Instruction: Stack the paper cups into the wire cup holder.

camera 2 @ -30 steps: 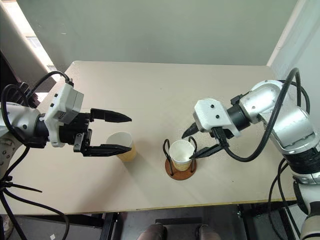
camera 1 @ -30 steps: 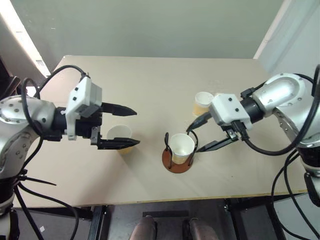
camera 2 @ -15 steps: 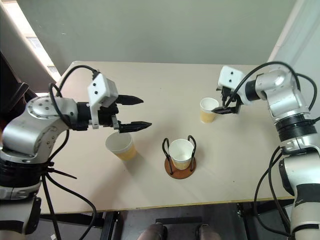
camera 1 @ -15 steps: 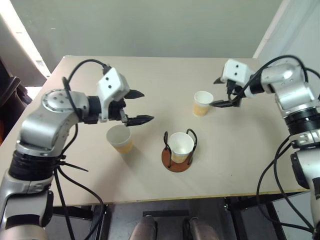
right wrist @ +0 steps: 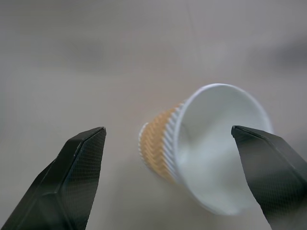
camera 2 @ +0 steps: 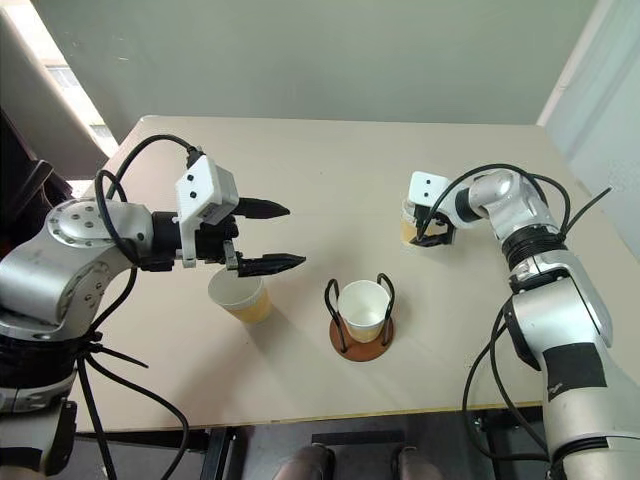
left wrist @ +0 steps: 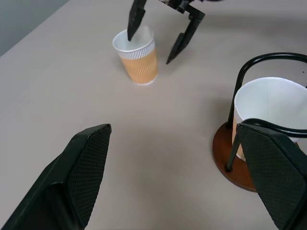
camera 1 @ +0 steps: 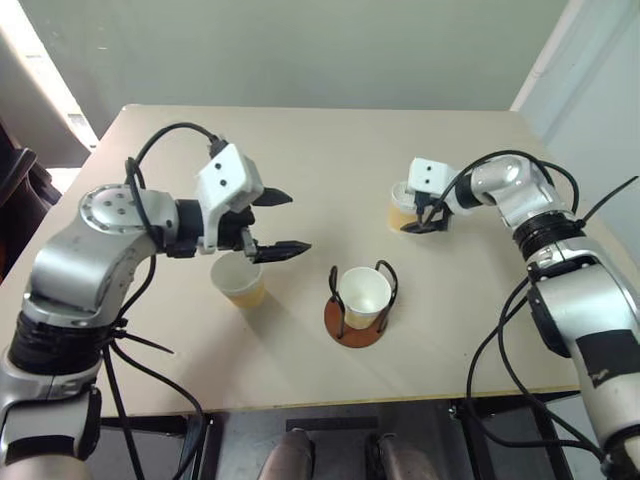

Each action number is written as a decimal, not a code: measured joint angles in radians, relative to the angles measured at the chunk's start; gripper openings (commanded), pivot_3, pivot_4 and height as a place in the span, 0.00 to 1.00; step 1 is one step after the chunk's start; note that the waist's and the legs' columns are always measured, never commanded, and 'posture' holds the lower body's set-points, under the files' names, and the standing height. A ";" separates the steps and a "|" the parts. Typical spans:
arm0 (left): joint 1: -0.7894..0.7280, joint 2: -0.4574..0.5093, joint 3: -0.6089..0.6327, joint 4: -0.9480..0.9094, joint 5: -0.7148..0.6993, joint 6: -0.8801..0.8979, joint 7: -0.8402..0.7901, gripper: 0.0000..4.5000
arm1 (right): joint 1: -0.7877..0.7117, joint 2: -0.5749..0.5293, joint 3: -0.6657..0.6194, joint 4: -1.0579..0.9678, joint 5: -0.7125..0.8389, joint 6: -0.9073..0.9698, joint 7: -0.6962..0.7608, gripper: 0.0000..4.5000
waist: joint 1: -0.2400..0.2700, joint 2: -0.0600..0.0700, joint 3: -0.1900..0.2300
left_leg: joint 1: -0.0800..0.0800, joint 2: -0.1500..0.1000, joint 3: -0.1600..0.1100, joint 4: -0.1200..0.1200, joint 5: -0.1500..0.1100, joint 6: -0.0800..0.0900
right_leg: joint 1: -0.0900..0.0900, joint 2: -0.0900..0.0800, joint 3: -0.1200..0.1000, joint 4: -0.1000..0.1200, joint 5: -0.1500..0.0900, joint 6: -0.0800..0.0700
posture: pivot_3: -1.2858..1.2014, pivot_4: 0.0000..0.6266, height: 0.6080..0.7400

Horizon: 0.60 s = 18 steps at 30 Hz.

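Note:
One paper cup (camera 1: 363, 291) stands upright inside the wire cup holder (camera 1: 356, 329) at the table's middle front. A second paper cup (camera 1: 240, 279) stands left of the holder. Above and just beyond it my left gripper (camera 1: 298, 221) hovers open and empty. Farther back on the right stands the third paper cup (left wrist: 138, 57). My right gripper (camera 2: 424, 232) is open with one finger over that cup's mouth and the other outside it. In the right wrist view the cup sits only partly between the two spread fingers (right wrist: 72, 182), with no closed contact visible.
The beige table (camera 1: 330, 150) has bare room behind and between the cups. Its front edge runs close below the holder. A grey wall stands behind the table.
My right gripper left the holder, swung back and right, and came down to the far cup's rim. My left gripper moved forward and right, now above the left cup. The camera view barely shifted.

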 measured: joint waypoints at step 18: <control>0.066 0.050 0.075 -0.101 -0.055 0.065 0.029 1.00 | 0.000 0.033 -0.029 0.057 -0.054 -0.074 0.009 0.01 | -0.002 0.000 0.000 | 0.001 0.000 0.000 0.005 0.000 -0.002 | 0.000 0.000 -0.001 0.002 0.001 -0.001 | 0.52 0.24 1.00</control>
